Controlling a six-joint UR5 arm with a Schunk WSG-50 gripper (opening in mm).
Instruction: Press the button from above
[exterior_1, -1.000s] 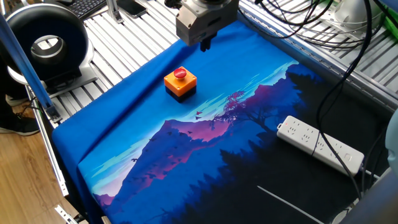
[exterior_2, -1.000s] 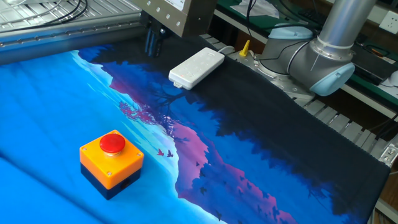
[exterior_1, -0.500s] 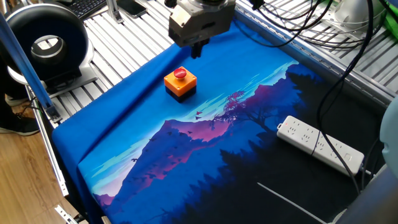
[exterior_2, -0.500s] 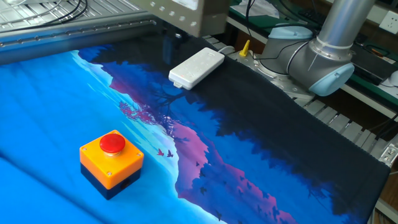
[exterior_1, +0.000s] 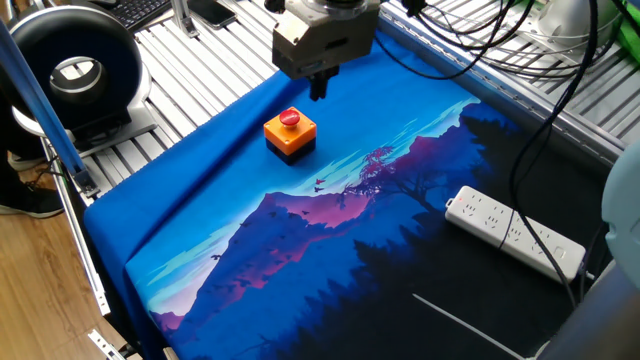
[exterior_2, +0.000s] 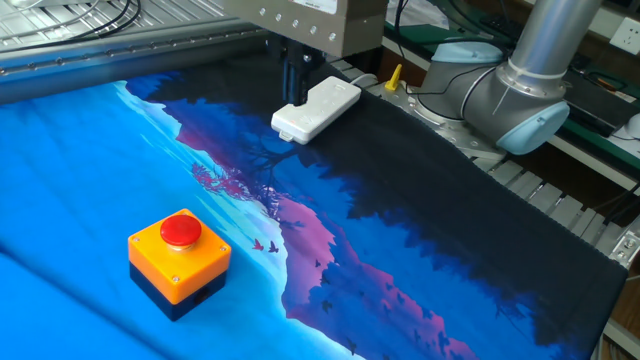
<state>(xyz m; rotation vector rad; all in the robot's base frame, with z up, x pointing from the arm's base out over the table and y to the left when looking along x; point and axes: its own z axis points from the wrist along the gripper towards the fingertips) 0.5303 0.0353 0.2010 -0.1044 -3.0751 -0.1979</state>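
Note:
The button (exterior_1: 290, 118) is a small red cap on a square orange box (exterior_1: 290, 135) with a black base, standing on the blue landscape mat (exterior_1: 230, 250) at the back left. It also shows in the other fixed view (exterior_2: 181, 230) at the front left. My gripper (exterior_1: 320, 88) hangs above the mat, in front and to the right of the button, higher than its cap and apart from it. Its dark fingertips sit pressed together with nothing between them. In the other fixed view the gripper (exterior_2: 294, 88) is in front of the white power strip.
A white power strip (exterior_1: 515, 232) lies on the dark right part of the mat, also seen in the other fixed view (exterior_2: 317, 108). A black round device (exterior_1: 75, 70) stands off the mat at the left. Cables (exterior_1: 520, 40) run along the back. The arm's base (exterior_2: 520, 90) is at the far side.
The gripper has shifted a little sideways and lower, coming closer to the button. The button and power strip have not moved.

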